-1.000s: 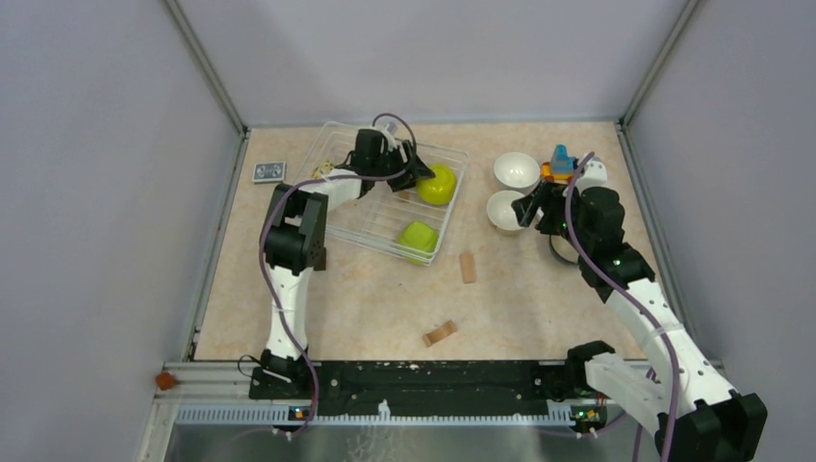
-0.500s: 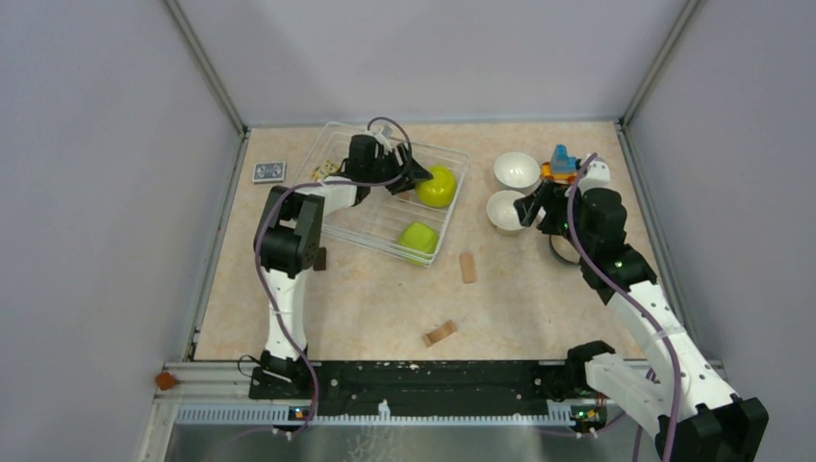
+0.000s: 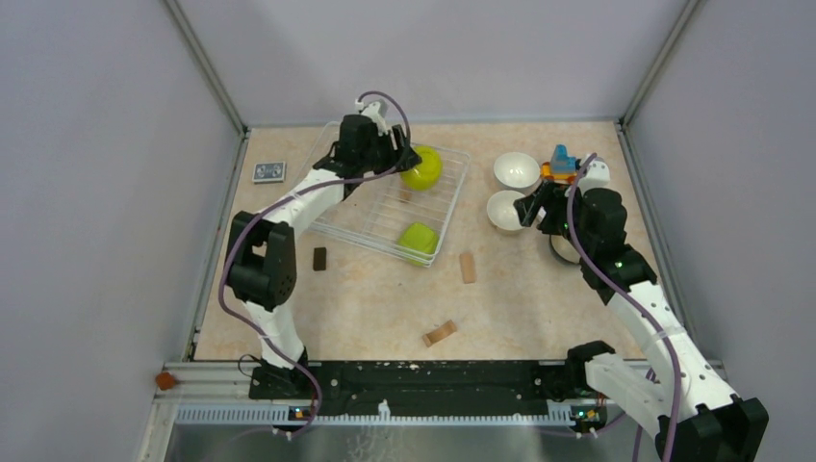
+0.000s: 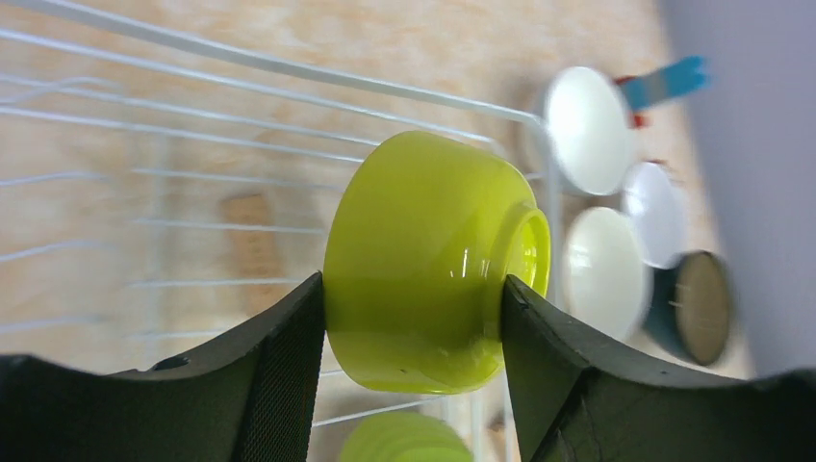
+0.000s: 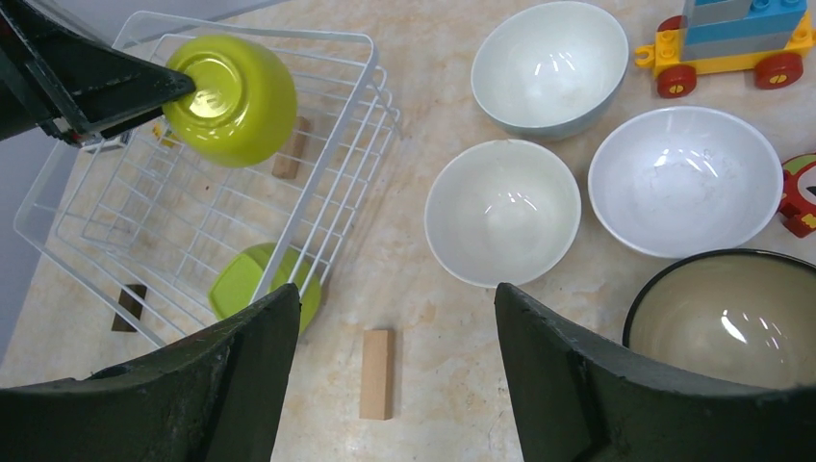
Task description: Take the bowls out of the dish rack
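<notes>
My left gripper (image 3: pixel 402 160) is shut on a lime green bowl (image 3: pixel 422 166), holding it on its side above the far end of the wire dish rack (image 3: pixel 337 218). The bowl fills the left wrist view (image 4: pixel 433 260) between my fingers and shows in the right wrist view (image 5: pixel 234 96). A second lime green bowl (image 3: pixel 419 238) lies upside down in the rack's near right corner (image 5: pixel 252 279). Two white bowls (image 5: pixel 501 211) (image 5: pixel 683 179), a beige one (image 5: pixel 549 65) and a dark teal bowl (image 5: pixel 736 313) stand upright on the table right of the rack. My right gripper (image 5: pixel 395 318) is open and empty above them.
A wooden block (image 3: pixel 468 267) lies just right of the rack, another (image 3: pixel 440 333) nearer the front, a dark block (image 3: pixel 319 257) in front of the rack near its left end. A toy car (image 3: pixel 560 161) of bricks stands beyond the bowls. A small card (image 3: pixel 268 171) lies far left.
My left gripper has lifted the lime green bowl up from the rack floor and drawn it toward the far side. The right arm has not moved.
</notes>
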Robot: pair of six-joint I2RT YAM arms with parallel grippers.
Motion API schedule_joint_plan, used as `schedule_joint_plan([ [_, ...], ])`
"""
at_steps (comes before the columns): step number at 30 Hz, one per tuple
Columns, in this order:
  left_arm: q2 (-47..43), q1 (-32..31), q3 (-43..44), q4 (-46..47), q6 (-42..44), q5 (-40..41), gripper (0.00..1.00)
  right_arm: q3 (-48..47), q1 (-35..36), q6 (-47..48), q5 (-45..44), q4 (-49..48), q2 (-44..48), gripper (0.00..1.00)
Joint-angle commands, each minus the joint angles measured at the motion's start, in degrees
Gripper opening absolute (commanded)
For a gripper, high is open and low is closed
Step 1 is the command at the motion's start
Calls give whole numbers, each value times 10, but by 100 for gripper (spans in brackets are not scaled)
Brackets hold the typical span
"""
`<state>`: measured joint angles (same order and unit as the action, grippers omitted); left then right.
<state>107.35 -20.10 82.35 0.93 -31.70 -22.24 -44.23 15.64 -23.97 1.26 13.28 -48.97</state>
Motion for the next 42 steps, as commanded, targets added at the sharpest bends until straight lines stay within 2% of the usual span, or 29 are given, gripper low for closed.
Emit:
schedule_joint_plan([
  [1, -65, -72, 35, -138, 171, 320, 39, 3, 5, 10, 6, -19, 7, 73],
  [3, -76, -126, 36, -144, 231, 443, 41, 4, 6, 7, 11, -23, 6, 73],
  [6, -75, -172, 36, -150, 279, 545, 42, 2, 6, 4, 17, -28, 1, 73],
  [12, -10, -204, 63, -194, 300, 621, 44, 2, 5, 1, 22, -28, -1, 72],
  [15, 45, -226, 98, -237, 290, 698, 45, 2, 5, 0, 19, -26, 1, 72],
  [18, 92, -240, 134, -274, 290, 741, 53, 2, 6, 0, 18, -25, 3, 72],
  [21, 110, -242, 162, -318, 261, 710, 71, 2, 6, 1, 17, -22, 6, 72],
  [25, 91, -239, 150, -308, 236, 603, 92, 4, 5, 0, 16, -21, 9, 72],
  [28, 80, -226, 136, -296, 220, 515, 94, 6, 6, 0, 14, -19, 12, 72],
  [31, 78, -207, 131, -293, 206, 443, 89, 7, 5, 2, 12, -16, 16, 72],
  [34, 76, -197, 124, -288, 203, 404, 77, 8, 6, 4, 10, -14, 21, 72],
  [42, 67, -186, 107, -269, 197, 352, 50, 12, 5, 3, 9, -13, 23, 72],
])
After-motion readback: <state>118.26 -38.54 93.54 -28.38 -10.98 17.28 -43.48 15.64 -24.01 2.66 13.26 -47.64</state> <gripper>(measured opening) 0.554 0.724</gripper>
